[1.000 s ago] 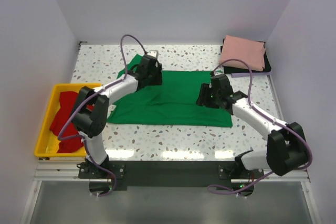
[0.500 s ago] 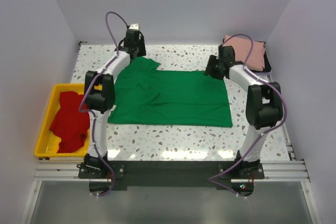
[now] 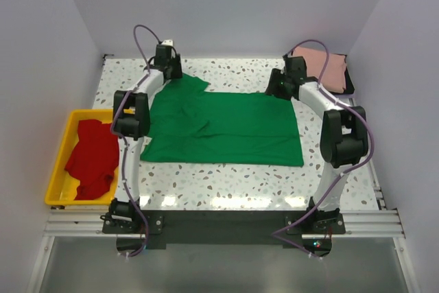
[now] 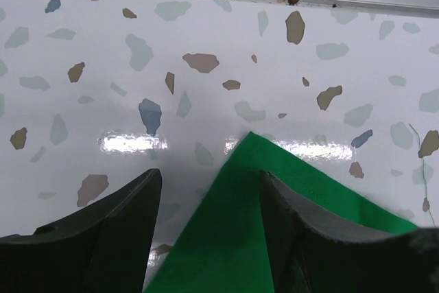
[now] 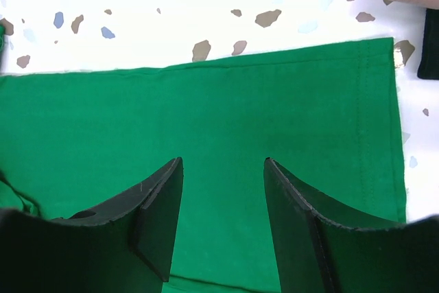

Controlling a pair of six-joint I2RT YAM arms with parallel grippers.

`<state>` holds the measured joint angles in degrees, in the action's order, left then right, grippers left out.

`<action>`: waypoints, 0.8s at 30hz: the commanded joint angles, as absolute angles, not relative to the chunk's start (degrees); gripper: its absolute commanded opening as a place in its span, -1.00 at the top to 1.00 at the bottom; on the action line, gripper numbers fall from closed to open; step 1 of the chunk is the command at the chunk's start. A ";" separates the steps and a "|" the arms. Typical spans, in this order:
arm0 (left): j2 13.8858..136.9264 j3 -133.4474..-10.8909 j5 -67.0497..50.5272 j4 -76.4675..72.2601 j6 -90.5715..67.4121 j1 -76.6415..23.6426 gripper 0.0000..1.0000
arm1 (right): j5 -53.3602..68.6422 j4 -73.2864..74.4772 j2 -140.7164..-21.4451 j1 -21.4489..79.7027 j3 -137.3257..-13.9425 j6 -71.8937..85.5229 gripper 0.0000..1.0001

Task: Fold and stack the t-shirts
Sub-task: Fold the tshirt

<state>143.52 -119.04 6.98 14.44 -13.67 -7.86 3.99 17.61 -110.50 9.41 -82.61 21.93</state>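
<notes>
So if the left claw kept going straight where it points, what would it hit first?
Most likely the pointed corner of the green t-shirt, which lies between the open left gripper's fingers, with speckled tabletop right beyond it. How far above the cloth the fingers hang is unclear.

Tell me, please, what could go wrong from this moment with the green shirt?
1. The left hand stands open over only the pointed corner of the green shirt; a grip there may slip off.
2. The creases near the shirt's left side could be folded in.
3. The right hand hangs close to the folded pink shirt and might disturb it.
</notes>
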 commanded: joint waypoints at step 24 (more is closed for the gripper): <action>140.72 -114.97 -1.59 6.33 -16.26 -7.82 1.00 | 0.62 18.80 -115.75 3.78 -88.68 16.44 -0.08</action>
<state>144.20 -116.42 -1.50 8.62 -14.96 -7.97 2.37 17.85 -114.43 3.57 -86.19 19.22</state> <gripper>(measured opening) 0.015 0.542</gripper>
